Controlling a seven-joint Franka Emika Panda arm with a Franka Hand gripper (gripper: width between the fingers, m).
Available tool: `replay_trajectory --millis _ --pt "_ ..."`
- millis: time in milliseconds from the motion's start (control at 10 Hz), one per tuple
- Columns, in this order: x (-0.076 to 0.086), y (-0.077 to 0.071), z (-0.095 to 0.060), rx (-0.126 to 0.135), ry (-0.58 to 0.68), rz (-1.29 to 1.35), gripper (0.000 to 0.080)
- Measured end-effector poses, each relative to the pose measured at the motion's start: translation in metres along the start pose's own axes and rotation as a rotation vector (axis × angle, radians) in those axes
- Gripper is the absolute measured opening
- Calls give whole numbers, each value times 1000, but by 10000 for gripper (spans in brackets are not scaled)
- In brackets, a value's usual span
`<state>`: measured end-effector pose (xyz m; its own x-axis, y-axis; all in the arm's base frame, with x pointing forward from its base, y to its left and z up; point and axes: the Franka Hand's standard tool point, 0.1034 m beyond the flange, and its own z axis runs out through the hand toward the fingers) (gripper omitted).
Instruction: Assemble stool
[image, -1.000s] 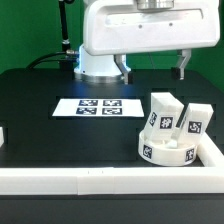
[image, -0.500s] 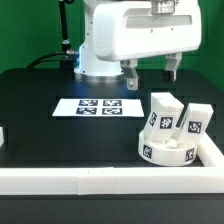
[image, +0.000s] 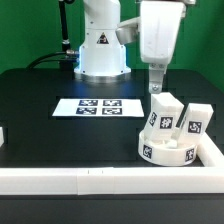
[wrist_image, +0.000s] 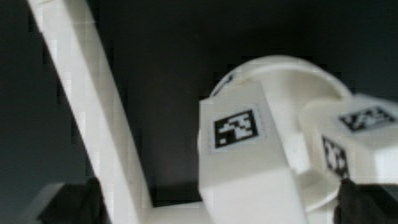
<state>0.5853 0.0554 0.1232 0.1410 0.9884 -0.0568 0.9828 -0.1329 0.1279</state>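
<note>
Nothing here acts as a container. The white border bars (image: 100, 180) only fence the desk's front edge and the corner on the exterior view's right.

Stool parts sit bunched in that corner. The round seat (image: 167, 148) rests on the black desk (image: 40, 120), tags on its rim, touching or just beside the bars. Two blocky legs sit on or against the seat: one tagged leg (image: 165, 123) toward the left, one tagged leg (image: 195, 119) toward the exterior view's right. Both are tilted and bunched together.

Gripper (image: 157, 78) hangs above the left leg, fingers pointing down, tips just over its top edge. From this side I see only one finger profile, so I can't tell how wide it stands. It holds nothing visible.

The marker board (image: 99, 106) lies flat mid-desk, apart from the stool parts. Robot base (image: 100, 55) is at the back edge.

Wrist view is blurry: a long white bar (wrist_image: 98, 120) runs across the frame, and beside it are the seat (wrist_image: 267, 110) and tagged legs (wrist_image: 365, 125). A dark finger (wrist_image: 63, 200) is probably at the frame's edge.
</note>
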Motion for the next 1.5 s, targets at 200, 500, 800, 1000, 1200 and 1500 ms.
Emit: replay_trajectory --millis 200,500,800,1000,1200,1500 --pt "-3 -1 1 -3 -21 -94 649" --pt "15 -11 16 19 -32 -87 649" --pt "19 -14 25 31 -36 -69 649" --pt "18 -12 27 30 -37 -66 649" --pt "15 -9 26 29 -38 -61 555" --pt "1 -1 24 20 -38 -69 237"
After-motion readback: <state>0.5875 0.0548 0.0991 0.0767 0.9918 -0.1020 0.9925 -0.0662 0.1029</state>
